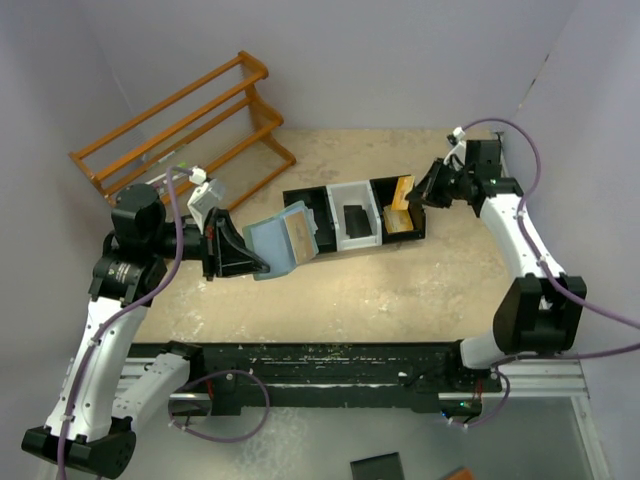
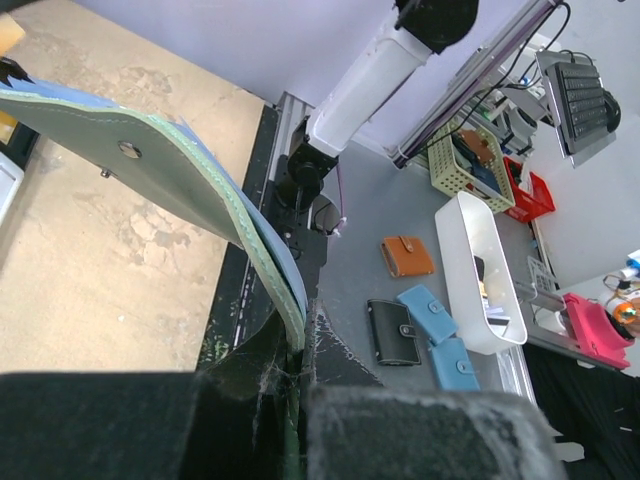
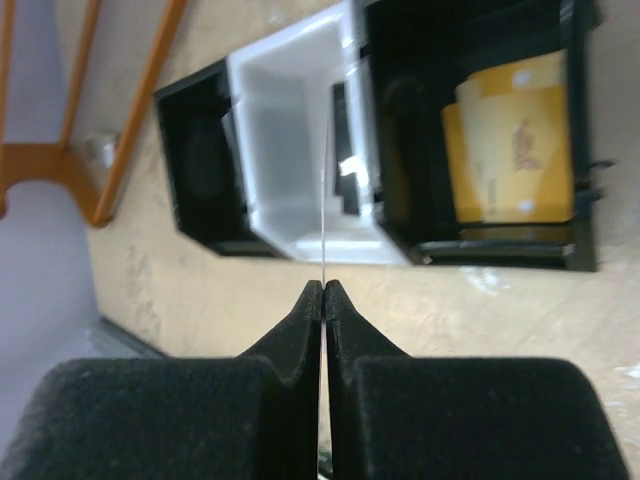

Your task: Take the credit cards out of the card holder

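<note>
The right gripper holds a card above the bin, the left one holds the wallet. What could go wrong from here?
1. The right gripper pinches the card only at its fingertips, and its edge lines up near the white compartment wall, so it might land on the rim when released.
2. The left gripper grips the card holder by one edge, with a tan card inside; a tilt could let it slide out.

Lab: walled table (image 1: 400,290), keyboard (image 2: 583,95), basket (image 2: 470,165).
</note>
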You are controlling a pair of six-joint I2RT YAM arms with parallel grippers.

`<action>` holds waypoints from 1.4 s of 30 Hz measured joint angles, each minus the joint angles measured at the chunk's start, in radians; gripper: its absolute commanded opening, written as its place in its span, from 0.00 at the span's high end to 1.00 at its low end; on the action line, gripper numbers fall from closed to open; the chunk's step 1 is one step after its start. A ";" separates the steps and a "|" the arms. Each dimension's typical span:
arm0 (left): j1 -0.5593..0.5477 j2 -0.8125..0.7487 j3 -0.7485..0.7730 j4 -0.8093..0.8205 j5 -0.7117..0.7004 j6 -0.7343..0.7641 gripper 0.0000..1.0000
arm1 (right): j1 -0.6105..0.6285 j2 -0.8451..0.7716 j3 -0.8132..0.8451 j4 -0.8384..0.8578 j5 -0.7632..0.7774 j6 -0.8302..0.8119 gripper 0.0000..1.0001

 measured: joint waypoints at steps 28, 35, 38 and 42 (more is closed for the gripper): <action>0.000 -0.021 0.018 -0.006 0.020 0.004 1.00 | 0.138 0.476 0.288 -0.127 0.334 -0.200 1.00; 0.000 -0.021 0.018 0.035 0.029 -0.028 1.00 | 0.131 0.492 0.288 -0.154 0.342 -0.208 0.76; 0.000 -0.025 0.018 0.066 0.031 -0.053 1.00 | 0.132 0.492 0.293 -0.160 0.365 -0.209 0.65; 0.000 -0.029 0.018 0.091 0.033 -0.077 1.00 | 0.138 0.478 0.294 -0.175 0.413 -0.210 0.59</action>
